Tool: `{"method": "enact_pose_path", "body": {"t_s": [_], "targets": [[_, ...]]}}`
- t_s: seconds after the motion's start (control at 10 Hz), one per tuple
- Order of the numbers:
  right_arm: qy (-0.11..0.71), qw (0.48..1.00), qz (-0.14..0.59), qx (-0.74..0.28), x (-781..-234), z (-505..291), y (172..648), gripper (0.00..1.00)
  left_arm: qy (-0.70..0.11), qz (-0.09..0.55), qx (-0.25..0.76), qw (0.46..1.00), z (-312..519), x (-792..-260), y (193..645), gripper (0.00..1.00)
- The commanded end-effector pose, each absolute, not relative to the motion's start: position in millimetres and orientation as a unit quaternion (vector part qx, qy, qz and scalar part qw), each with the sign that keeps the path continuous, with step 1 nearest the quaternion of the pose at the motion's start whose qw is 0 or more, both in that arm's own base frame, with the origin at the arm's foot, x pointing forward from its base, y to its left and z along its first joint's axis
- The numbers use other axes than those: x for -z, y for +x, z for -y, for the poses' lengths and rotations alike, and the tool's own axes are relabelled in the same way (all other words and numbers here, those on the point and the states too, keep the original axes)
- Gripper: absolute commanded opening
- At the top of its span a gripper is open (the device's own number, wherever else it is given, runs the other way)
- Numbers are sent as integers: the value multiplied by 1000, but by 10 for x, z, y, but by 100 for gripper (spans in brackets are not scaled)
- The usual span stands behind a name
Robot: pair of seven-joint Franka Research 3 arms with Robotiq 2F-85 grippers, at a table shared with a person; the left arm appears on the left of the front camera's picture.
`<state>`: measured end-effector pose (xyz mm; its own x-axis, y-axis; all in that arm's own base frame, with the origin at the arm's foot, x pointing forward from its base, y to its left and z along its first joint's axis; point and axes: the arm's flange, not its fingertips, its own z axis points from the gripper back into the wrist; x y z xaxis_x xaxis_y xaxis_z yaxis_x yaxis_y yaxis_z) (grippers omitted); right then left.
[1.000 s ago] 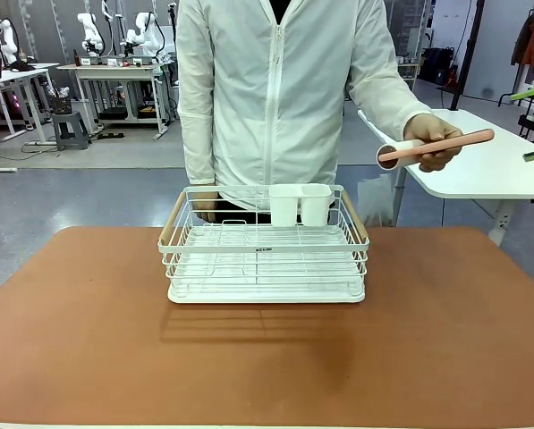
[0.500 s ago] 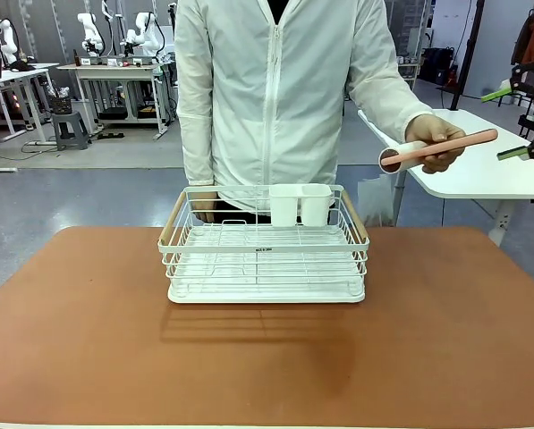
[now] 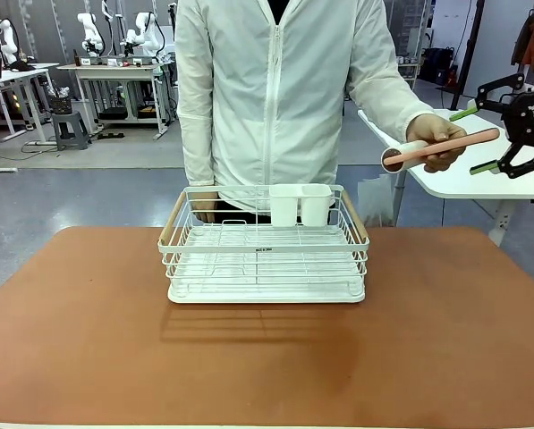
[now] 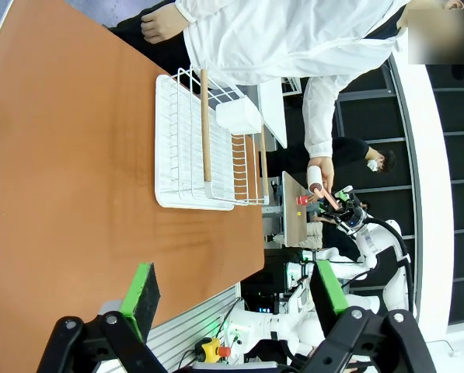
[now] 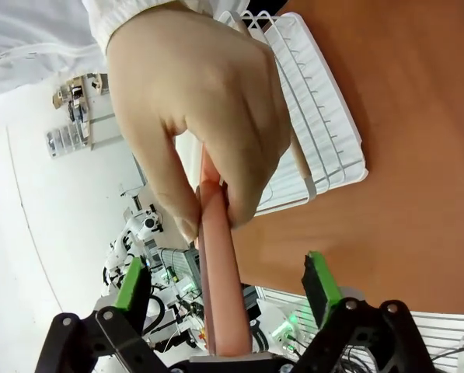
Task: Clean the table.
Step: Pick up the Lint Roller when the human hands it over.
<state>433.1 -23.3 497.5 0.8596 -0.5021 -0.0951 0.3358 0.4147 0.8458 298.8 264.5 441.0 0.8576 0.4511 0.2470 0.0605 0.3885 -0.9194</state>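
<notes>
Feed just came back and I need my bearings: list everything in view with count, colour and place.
table: one, reddish-brown, across the foreground.
dish rack: one, white wire with wooden handles, on the table's far middle.
cups: two, white, at the rack's far side, right of centre.
roller: one, pink handle with white roll, held out roughly level.
white table: one, behind on the right.
person's hand: one, gripping the roller.
other hand: one, behind the rack.
right end effector: one, black with green pads, open, fingers either side of the roller's handle end.
left end effector: one, black with green pads, open, apart from the rack.
</notes>
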Motion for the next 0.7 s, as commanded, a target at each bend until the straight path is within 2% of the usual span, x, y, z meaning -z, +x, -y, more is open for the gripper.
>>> {"method": "enact_pose_path", "body": {"t_s": [0.0, 0.5, 0.6], "targets": [[479, 829, 104, 269, -4981, 141, 4333, 100, -541, 242, -121, 796, -2661, -4428, 2967, 100], [468, 829, 147, 268, -4944, 165, 4390, 100, -541, 242, -121, 796, -2661, -4428, 2967, 100], [470, 827, 154, 268, -4943, 190, 4400, 94, -541, 242, -121, 796, -2661, -4428, 2967, 100]]}}
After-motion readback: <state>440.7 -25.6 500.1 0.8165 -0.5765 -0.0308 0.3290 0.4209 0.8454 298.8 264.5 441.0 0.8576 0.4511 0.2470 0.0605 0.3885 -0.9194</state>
